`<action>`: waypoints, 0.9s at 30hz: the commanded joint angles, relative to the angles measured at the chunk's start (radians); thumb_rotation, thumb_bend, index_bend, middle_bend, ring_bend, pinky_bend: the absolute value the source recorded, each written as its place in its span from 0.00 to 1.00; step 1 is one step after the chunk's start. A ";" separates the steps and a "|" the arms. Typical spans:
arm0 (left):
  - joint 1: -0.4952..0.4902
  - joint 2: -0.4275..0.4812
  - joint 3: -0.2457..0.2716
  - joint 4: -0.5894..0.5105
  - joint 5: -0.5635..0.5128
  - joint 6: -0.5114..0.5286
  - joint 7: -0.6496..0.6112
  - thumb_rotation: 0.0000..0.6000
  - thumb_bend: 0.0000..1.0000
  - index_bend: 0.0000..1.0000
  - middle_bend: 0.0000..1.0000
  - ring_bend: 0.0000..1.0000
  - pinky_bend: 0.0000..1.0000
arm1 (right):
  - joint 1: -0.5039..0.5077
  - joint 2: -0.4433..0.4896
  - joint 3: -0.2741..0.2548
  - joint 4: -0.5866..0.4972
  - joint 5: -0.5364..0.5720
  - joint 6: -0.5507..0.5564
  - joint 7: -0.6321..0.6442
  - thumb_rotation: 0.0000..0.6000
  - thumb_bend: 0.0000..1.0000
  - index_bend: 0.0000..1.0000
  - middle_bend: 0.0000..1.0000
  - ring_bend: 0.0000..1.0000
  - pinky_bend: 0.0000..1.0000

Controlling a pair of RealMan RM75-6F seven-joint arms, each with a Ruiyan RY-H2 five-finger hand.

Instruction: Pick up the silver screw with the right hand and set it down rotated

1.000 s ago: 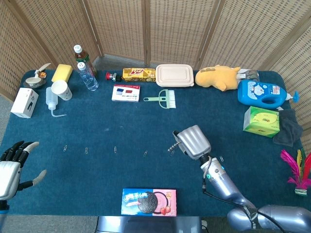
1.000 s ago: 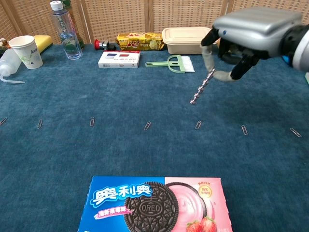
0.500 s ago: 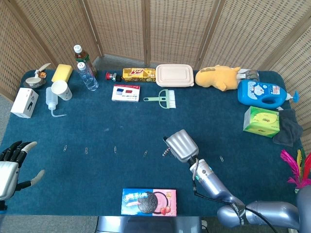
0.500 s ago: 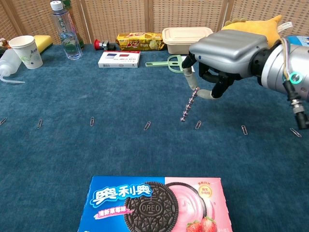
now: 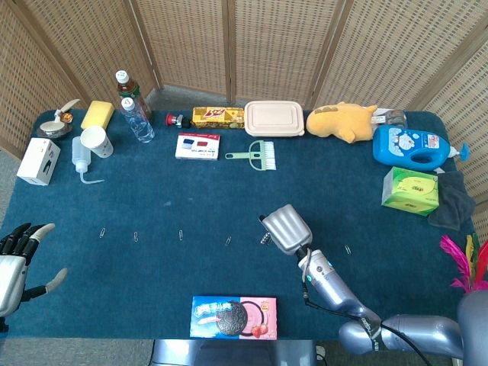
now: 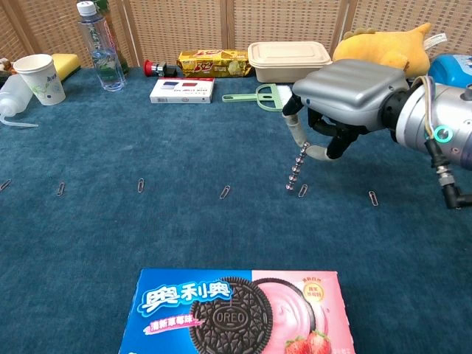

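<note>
My right hand [image 6: 343, 99] hovers low over the middle of the blue table and pinches the silver screw [image 6: 296, 167] by its upper end. The screw hangs nearly upright, tilted a little, with its lower tip at or just above the cloth next to a paper clip [image 6: 302, 190]. From the head view the right hand [image 5: 287, 228] covers most of the screw [image 5: 264, 239], which peeks out at its left side. My left hand [image 5: 19, 263] is at the table's near left corner with fingers spread and nothing in it.
A row of several paper clips [image 6: 225, 192] lies across the table. An Oreo box [image 6: 234, 311] sits at the front edge. At the back stand a bottle [image 5: 136, 118], a cup [image 5: 96, 141], a small brush [image 5: 255, 156], a lunch box [image 5: 274, 118] and a yellow plush [image 5: 343, 120].
The right hand has come down and toward the table's middle with the screw, then edged slightly right. The screw swung from slanted to nearly upright, its tip now by the cloth.
</note>
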 commanded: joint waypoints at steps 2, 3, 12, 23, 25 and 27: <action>0.002 0.001 0.001 -0.002 -0.003 0.000 0.000 0.76 0.39 0.15 0.20 0.12 0.19 | -0.001 -0.004 -0.002 0.010 0.002 0.002 -0.002 1.00 0.40 0.71 0.94 0.92 0.80; 0.002 0.002 0.001 -0.002 -0.002 0.001 0.001 0.76 0.39 0.15 0.20 0.12 0.19 | -0.001 -0.006 -0.003 0.014 0.002 0.002 -0.004 1.00 0.40 0.71 0.94 0.92 0.80; 0.002 0.003 0.000 -0.004 -0.005 -0.002 0.003 0.77 0.39 0.15 0.20 0.12 0.19 | -0.001 -0.007 -0.005 0.035 0.005 -0.006 0.002 1.00 0.40 0.71 0.94 0.92 0.80; 0.001 -0.001 0.001 -0.007 0.002 0.000 0.003 0.76 0.39 0.15 0.20 0.12 0.19 | -0.009 -0.002 -0.012 0.048 0.000 -0.007 0.017 1.00 0.40 0.71 0.94 0.91 0.79; 0.001 -0.002 0.001 -0.006 0.004 0.001 0.004 0.76 0.39 0.15 0.20 0.12 0.19 | -0.012 0.001 -0.013 0.045 -0.003 -0.006 0.023 1.00 0.40 0.71 0.94 0.91 0.79; 0.002 -0.002 0.002 -0.008 0.006 0.001 0.006 0.76 0.39 0.15 0.20 0.12 0.19 | -0.013 0.007 -0.010 0.043 -0.006 -0.003 0.023 1.00 0.40 0.71 0.94 0.91 0.79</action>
